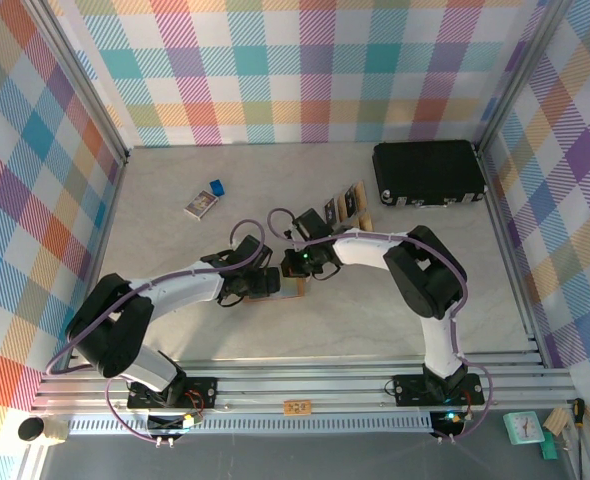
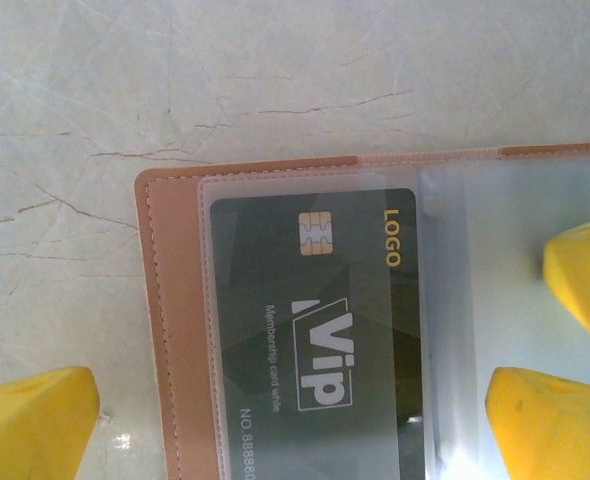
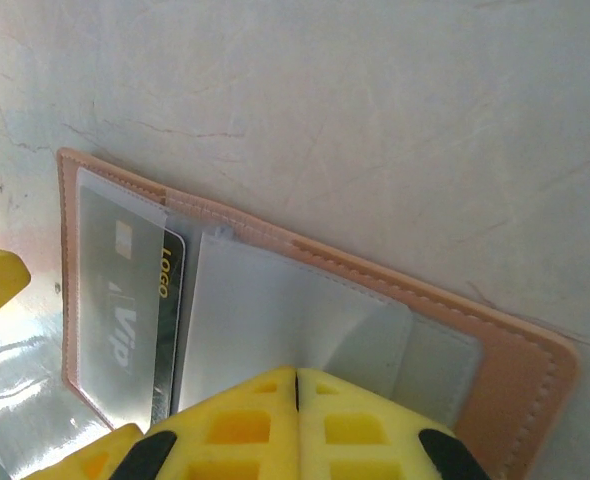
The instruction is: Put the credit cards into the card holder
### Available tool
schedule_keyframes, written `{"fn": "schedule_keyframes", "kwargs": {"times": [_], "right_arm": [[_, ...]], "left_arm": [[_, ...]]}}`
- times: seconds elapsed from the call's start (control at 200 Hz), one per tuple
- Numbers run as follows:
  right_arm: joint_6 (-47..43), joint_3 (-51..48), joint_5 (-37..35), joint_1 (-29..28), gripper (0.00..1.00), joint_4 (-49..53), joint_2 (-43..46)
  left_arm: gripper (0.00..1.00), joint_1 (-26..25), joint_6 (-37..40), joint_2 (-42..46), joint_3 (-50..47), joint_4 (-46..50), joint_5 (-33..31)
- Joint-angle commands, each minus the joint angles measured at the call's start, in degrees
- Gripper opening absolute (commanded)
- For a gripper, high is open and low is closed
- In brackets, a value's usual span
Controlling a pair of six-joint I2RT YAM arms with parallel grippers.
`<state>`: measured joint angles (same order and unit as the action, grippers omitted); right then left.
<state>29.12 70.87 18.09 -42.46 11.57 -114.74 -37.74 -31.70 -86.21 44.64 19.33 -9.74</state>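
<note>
Meanwhile my closed right gripper, nearer the far-edge credit cards, apparently pins the card holder; left gripper stands spread.

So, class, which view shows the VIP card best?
Left wrist: the card lies face-on under a clear sleeve, chip and lettering readable. Right wrist shows it slanted at the holder's end. Top external: too small to tell.

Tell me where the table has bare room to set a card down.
Bare: the back strip between the blue object and the black case; the near middle between the arm bases. Crowded: the centre, left pincer and right pincer over the card holder, credit cards just behind.
</note>
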Motion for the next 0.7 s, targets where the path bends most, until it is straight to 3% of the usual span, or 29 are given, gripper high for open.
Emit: {"fn": "schedule_keyframes", "kwargs": {"times": [0.0, 0.485, 0.695], "right_arm": [[-0.17, 1.02, 0.82, -0.43, 0.0, 0.62, -1.02], [0.54, 0.76, 0.85, -0.41, 0.0, 0.46, -0.36], [1.24, -0.58, -1.47, 0.23, 0.27, 0.41, 4.76]], "left_arm": [[0.99, -0.23, 1.13, -1.05, -0.57, -0.08, -0.59], [0.97, -0.23, 1.53, -2.81, -2.52, -1.29, -2.02], [0.94, -0.23, 0.93, -2.84, -3.85, -2.28, -1.99]]}}
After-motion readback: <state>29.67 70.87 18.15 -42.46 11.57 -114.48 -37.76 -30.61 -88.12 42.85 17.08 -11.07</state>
